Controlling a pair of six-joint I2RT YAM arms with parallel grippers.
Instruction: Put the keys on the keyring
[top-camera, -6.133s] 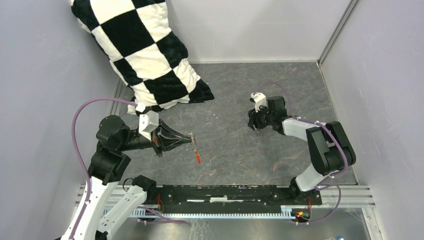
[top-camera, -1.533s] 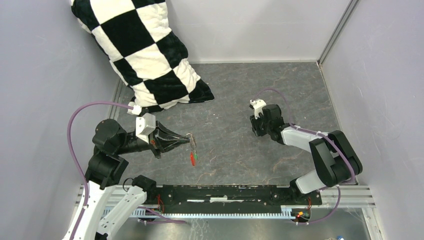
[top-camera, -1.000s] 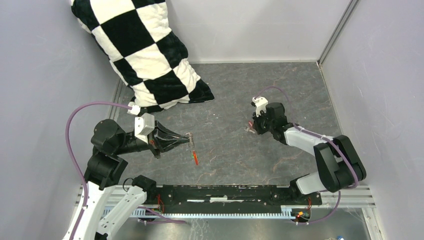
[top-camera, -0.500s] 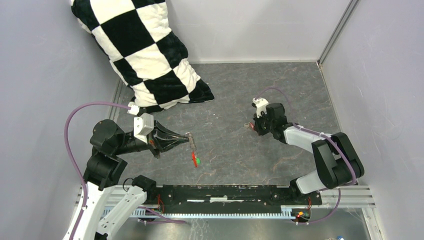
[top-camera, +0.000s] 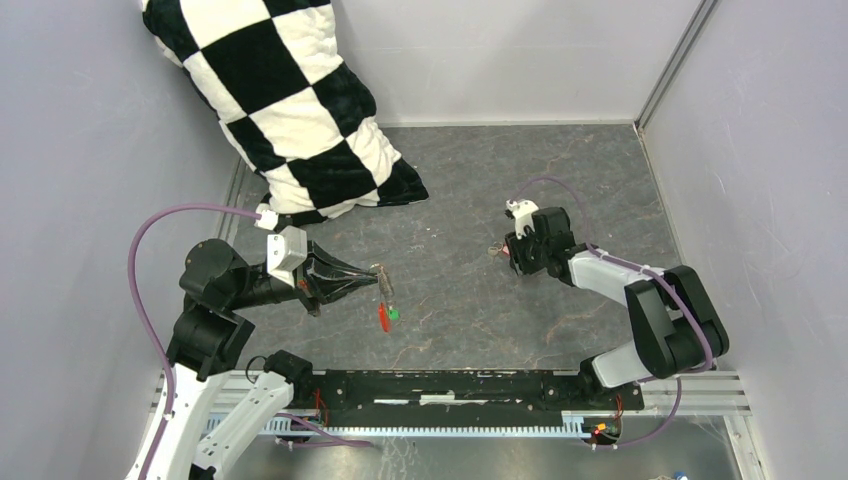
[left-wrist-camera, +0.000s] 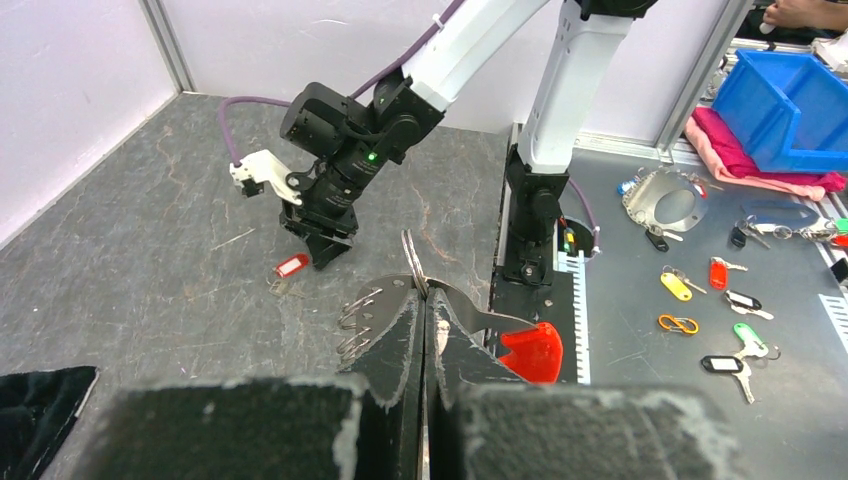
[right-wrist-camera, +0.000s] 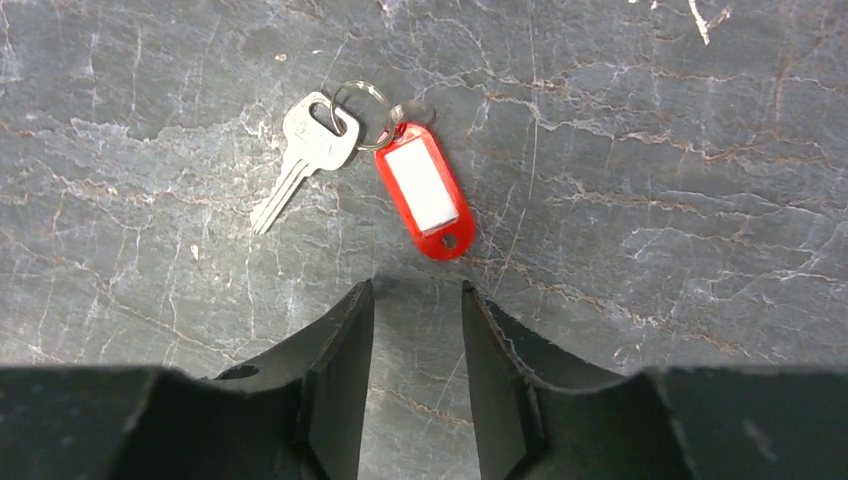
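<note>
My left gripper (top-camera: 381, 276) (left-wrist-camera: 421, 300) is shut on the keyring (left-wrist-camera: 410, 258), a thin silver ring seen edge-on and held above the floor. A long red tag (top-camera: 383, 318) and a small green tag (top-camera: 393, 313) hang below it. On the grey floor lies a plain silver key (right-wrist-camera: 308, 152) (top-camera: 494, 250), joined by a small ring (right-wrist-camera: 360, 100) to a red label tag (right-wrist-camera: 426, 203) (left-wrist-camera: 291, 266). My right gripper (right-wrist-camera: 416, 292) (top-camera: 513, 254) hovers just beside them, open, with nothing between its fingers. No other key shows on the grey floor.
A black-and-white checkered cushion (top-camera: 300, 110) leans in the back left corner. Grey walls close in the floor on three sides. The black base rail (top-camera: 450, 385) runs along the near edge. A blue bin (left-wrist-camera: 790, 100) and loose key tags sit beyond the table.
My right gripper has opened and let go of the key with the red label tag, which now lies on the floor. The left gripper has stayed put; its hanging tags swing slightly.
</note>
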